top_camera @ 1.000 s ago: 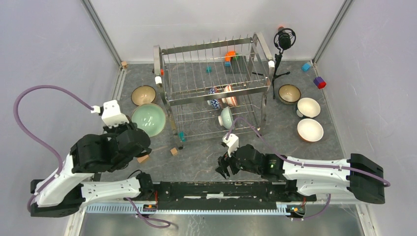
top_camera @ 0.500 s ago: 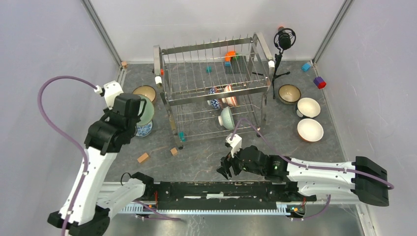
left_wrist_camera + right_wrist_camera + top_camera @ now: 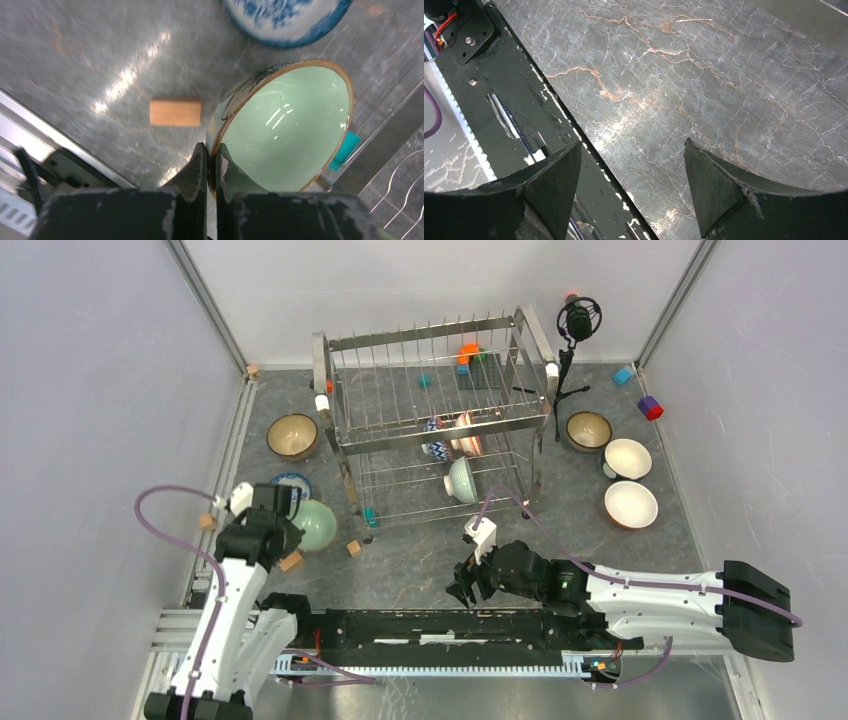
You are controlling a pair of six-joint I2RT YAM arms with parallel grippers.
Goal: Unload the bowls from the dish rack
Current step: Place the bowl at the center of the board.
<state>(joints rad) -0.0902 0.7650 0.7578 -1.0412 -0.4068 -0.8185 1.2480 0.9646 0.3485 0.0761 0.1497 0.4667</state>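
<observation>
The left jaws pinch the rim of the pale green glazed ceramic bowl (image 3: 285, 130), at lower left of the overhead frame, well clear of the shiny steel wire dish rack (image 3: 395, 440). It is best set down level, missing the small wooden block (image 3: 175, 111). The right jaws gape empty over the grey marbled bench (image 3: 724, 75), which pale walls enclose.

The pale green bowl (image 3: 285, 130) is looking super glossy, glazed ceramic throwing off bright highlights. The little block (image 3: 175, 111) is reading as plain matt wood. The tabletop (image 3: 704, 75) is showing a grey veined stone look with a soft sheen. The dish rack (image 3: 430, 410) is gleaming like polished steel wire, and the right gripper (image 3: 631, 150) is looking matt black and scuffed.
</observation>
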